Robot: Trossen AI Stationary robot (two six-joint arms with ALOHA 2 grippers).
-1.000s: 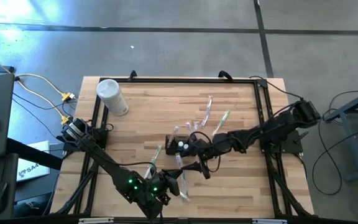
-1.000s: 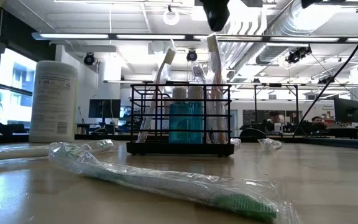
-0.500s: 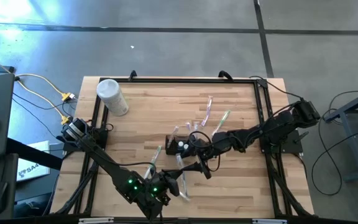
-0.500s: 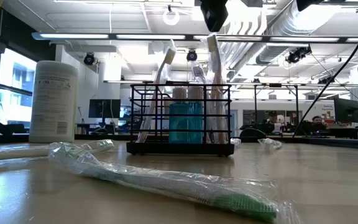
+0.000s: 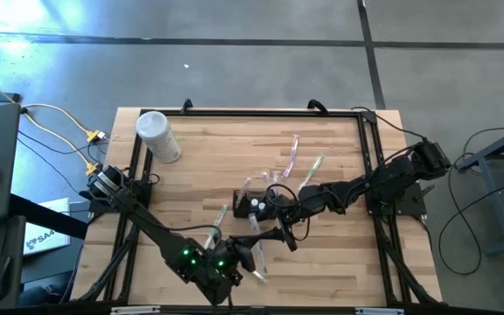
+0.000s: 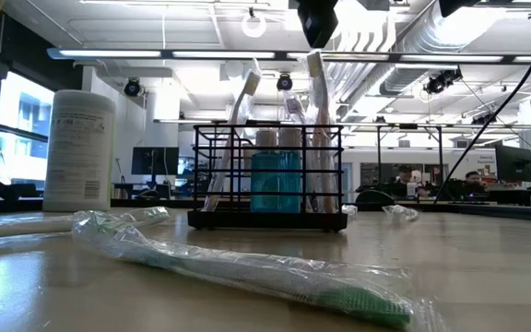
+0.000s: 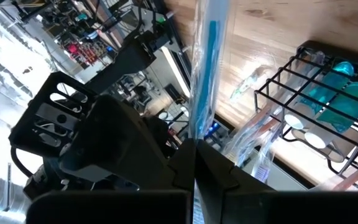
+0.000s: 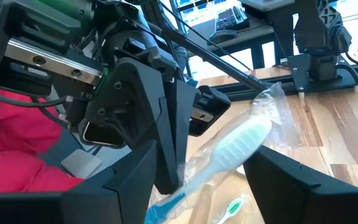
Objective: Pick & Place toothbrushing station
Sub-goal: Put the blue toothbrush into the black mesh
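Left gripper (image 5: 250, 255) clenches a wrapped blue toothbrush (image 7: 205, 74) (near edge), just beside the black caddy (image 5: 256, 203).

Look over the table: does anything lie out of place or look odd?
Yes. Wrapped toothbrushes lie loose on the table beside the caddy instead of standing in it; one green one lies flat in front.

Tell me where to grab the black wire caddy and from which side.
Take the caddy by its top rail at the bare end, from straight above, one finger inside the wall: toothbrushes and two teal bottles fill the middle. Probably use the open right gripper; the left gripper holds a wrapped toothbrush.
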